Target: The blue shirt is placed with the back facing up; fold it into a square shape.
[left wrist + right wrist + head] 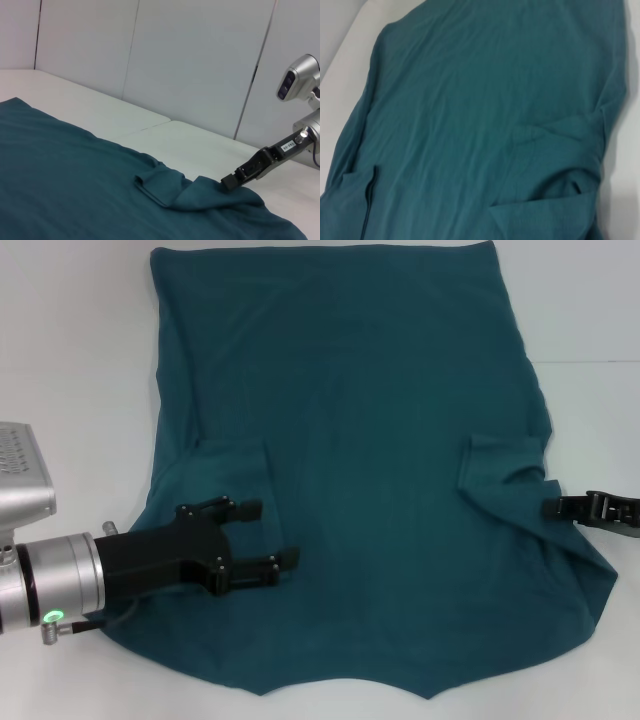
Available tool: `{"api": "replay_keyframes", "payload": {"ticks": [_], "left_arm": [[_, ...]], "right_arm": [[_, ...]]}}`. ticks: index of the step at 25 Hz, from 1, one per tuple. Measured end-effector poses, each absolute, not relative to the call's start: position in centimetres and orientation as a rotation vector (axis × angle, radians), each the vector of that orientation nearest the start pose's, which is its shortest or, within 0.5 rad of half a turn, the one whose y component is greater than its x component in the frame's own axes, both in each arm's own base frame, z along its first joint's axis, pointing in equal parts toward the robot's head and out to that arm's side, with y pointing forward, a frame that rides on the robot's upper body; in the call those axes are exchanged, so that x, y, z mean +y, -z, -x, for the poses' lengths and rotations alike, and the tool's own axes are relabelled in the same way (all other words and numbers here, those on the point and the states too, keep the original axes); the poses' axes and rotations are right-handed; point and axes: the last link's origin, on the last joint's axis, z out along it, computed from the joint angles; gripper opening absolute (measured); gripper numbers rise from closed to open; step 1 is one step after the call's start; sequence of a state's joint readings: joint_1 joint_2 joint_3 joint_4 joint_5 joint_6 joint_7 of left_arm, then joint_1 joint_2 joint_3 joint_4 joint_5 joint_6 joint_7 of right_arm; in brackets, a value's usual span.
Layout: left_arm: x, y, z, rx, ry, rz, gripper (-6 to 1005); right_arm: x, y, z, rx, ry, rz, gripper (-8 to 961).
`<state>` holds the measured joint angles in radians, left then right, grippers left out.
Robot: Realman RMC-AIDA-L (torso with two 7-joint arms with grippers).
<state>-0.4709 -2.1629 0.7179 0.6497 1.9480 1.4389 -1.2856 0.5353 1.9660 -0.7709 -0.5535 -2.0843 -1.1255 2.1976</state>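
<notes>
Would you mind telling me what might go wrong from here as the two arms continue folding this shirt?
The left claw is open over the folded-in left sleeve, so a pinch there may catch only one layer. The right claw sits at the very edge of the blue shirt, where cloth is already bunched near the right sleeve; a pull may deepen those wrinkles and skew the fold.

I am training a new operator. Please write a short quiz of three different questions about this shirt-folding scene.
1. True or false: both sleeves of the blue shirt are folded in over the body.
2. Which pincer is over the shirt? A) left pincer B) right pincer C) neither
3. Fill in: the left pincer's fingers are ____.

Key: 1 true; 2 A, the right one is at the shirt's edge; 3 open.
</notes>
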Motion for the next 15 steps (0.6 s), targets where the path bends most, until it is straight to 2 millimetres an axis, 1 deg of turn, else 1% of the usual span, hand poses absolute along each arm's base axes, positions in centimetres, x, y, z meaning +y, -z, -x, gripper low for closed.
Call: {"api": "replay_keyframes", "payload": {"ticks": [8, 13, 15], "left_arm": [[31.94, 3.34, 26.61, -0.623, 0.714, 2.635, 886], [31.98, 3.31, 26.63, -0.622, 0.714, 2.631, 886], [32.01, 3.28, 26.66, -0.623, 0.713, 2.628, 886]], "right_arm": [[36.50, -2.78, -33.66, 1.640, -0.494, 2.042, 195], [36.45, -2.73, -33.61, 1.592, -0.515, 2.061, 4], [36.46, -2.76, -33.41, 1.565, -0.529, 2.081, 2]]}}
